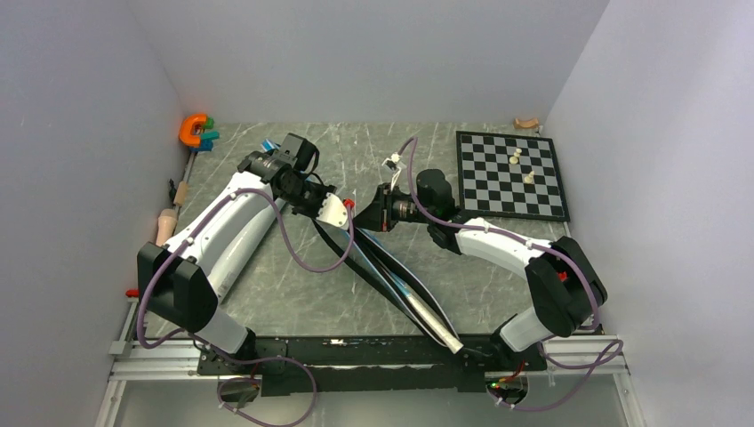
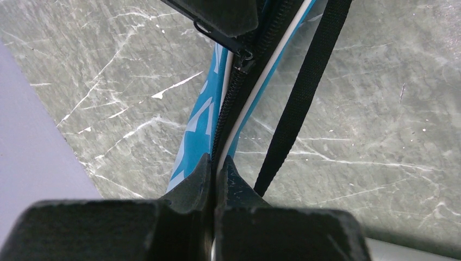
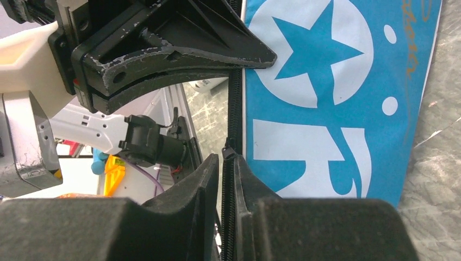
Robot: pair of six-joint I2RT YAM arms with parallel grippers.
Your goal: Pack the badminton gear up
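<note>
The blue "SPORT" bag [image 1: 391, 271] stands on edge between my two grippers and runs down to the table's near edge. A white rod-like end [image 1: 447, 336] pokes out of its narrow end. My left gripper [image 1: 347, 209] is shut on the bag's zipped edge [image 2: 225, 119], also seen in the left wrist view [image 2: 216, 163]. The black strap [image 2: 304, 92] hangs beside it. My right gripper [image 1: 375, 212] is part open around the black zipper [image 3: 234, 109] just below the slider [image 3: 228, 151], beside the bag's white star print [image 3: 315, 60]. Rackets and shuttlecocks are hidden or out of view.
A black-and-white chessboard [image 1: 498, 200] with two small white pieces lies at the back right. An orange C-shaped toy [image 1: 193, 129] sits in the back left corner. Pale peg-like pieces [image 1: 166, 224] lie along the left wall. A small tan object [image 1: 526, 123] is by the back wall.
</note>
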